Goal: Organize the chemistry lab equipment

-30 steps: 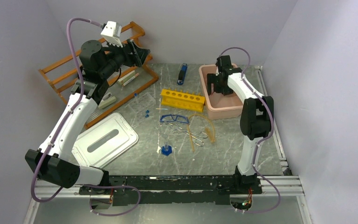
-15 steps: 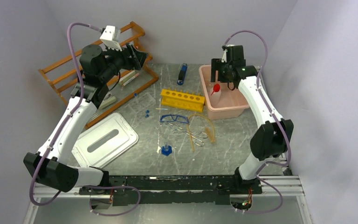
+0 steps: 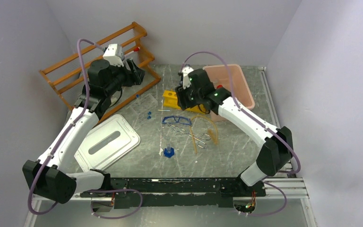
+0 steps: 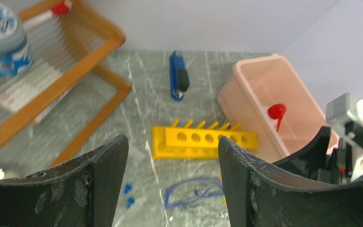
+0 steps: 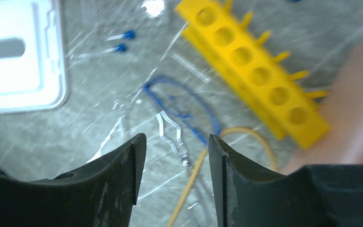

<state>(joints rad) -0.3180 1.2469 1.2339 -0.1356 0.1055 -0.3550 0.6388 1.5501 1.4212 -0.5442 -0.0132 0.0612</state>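
Above the goggles (image 3: 176, 120), right claw (image 5: 176, 142) hangs open, empty; left claw (image 4: 172, 142) gapes empty by wooden rack (image 3: 123, 37).

Glossy marbled table (image 3: 236, 151), wooden rack (image 3: 64, 71), shiny metal tongs (image 3: 196, 137)

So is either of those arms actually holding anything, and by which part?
Nothing is held. The left tool and the right tool are both open with nothing between their fingers.

The right arm (image 3: 236, 116) hides the middle of the yellow rack (image 3: 169, 99). Of the squeeze bottle (image 3: 219, 87), only its red cap shows.
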